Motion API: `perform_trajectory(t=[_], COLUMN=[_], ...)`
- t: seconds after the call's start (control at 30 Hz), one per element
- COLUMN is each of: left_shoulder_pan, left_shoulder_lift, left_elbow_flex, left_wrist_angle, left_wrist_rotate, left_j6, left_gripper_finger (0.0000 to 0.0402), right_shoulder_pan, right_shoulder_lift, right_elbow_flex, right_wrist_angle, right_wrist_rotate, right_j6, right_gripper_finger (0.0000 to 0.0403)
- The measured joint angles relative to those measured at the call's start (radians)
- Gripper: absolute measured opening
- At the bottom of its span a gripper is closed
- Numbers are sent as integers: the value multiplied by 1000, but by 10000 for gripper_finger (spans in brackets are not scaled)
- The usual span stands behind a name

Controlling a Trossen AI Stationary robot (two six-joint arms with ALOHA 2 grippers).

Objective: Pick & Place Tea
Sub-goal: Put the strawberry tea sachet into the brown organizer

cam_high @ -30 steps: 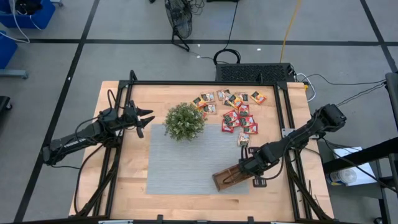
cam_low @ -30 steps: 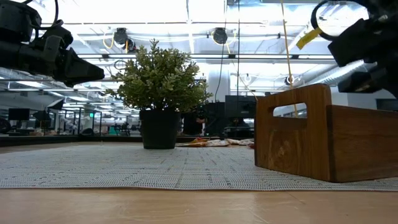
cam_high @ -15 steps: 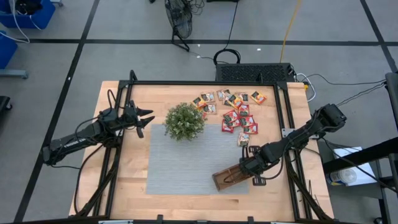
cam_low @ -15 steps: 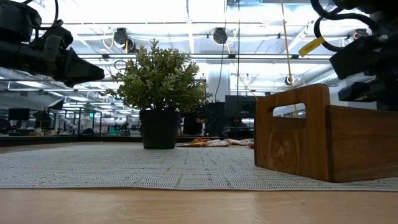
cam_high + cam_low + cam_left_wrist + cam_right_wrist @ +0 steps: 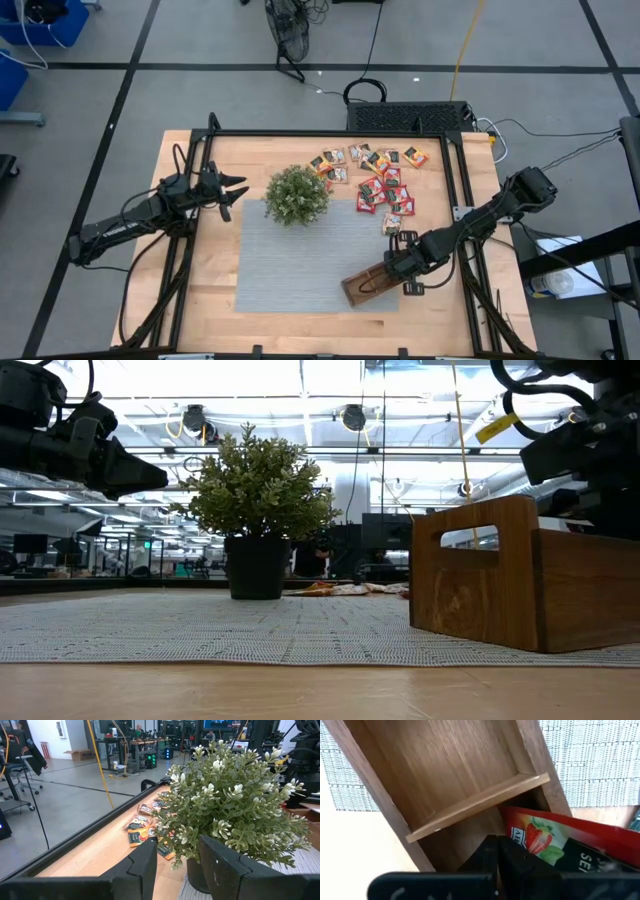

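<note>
A heap of small tea sachets (image 5: 375, 175), mostly red, lies on the bare wood at the far right of the table. The brown wooden tray (image 5: 365, 284) stands slantwise on the near right corner of the grey mat (image 5: 300, 260). My right gripper (image 5: 402, 270) hangs over the tray's right end, shut on a red sachet with a strawberry picture (image 5: 547, 840). In the right wrist view the sachet is just above the tray's end compartment (image 5: 485, 835). My left gripper (image 5: 237, 190) waits open, level, left of the plant (image 5: 297, 195). My right gripper pinches the red sachet between its two shut fingers (image 5: 492, 857), at the sachet's edge (image 5: 517, 836). The fingers point steeply down from above. The sachet is lifted clear and sticks out sideways from the fingers, over the tray's end compartment beside the divider (image 5: 480, 805).
The potted plant (image 5: 260, 500) stands on the mat's far left corner, right in front of my left gripper (image 5: 175, 865). The tray's tall handle wall (image 5: 470, 570) rises at its left end. A black frame rail (image 5: 330, 133) runs round the table.
My right gripper has tipped more steeply down over the tray's right end, still shut on the sachet.
</note>
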Motion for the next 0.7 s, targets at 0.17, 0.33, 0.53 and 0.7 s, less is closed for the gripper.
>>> perform_trajectory(t=[0.17,0.33,0.53,0.7], left_shoulder_pan=[0,0,0,0], left_shoulder_lift=[0,0,0,0], left_elbow_flex=[0,0,0,0], left_wrist_angle=[0,0,0,0], left_wrist_rotate=[0,0,0,0], left_j6=[0,0,0,0], left_gripper_finger=[147,147,147,147], right_shoulder_pan=[0,0,0,0], right_shoulder_lift=[0,-14,-43,-75], right_elbow_flex=[0,0,0,0], right_wrist_angle=[10,18,52,50], right_wrist_rotate=[-1,-2,-3,-5], right_j6=[0,0,7,21], right_gripper_finger=[0,0,0,0])
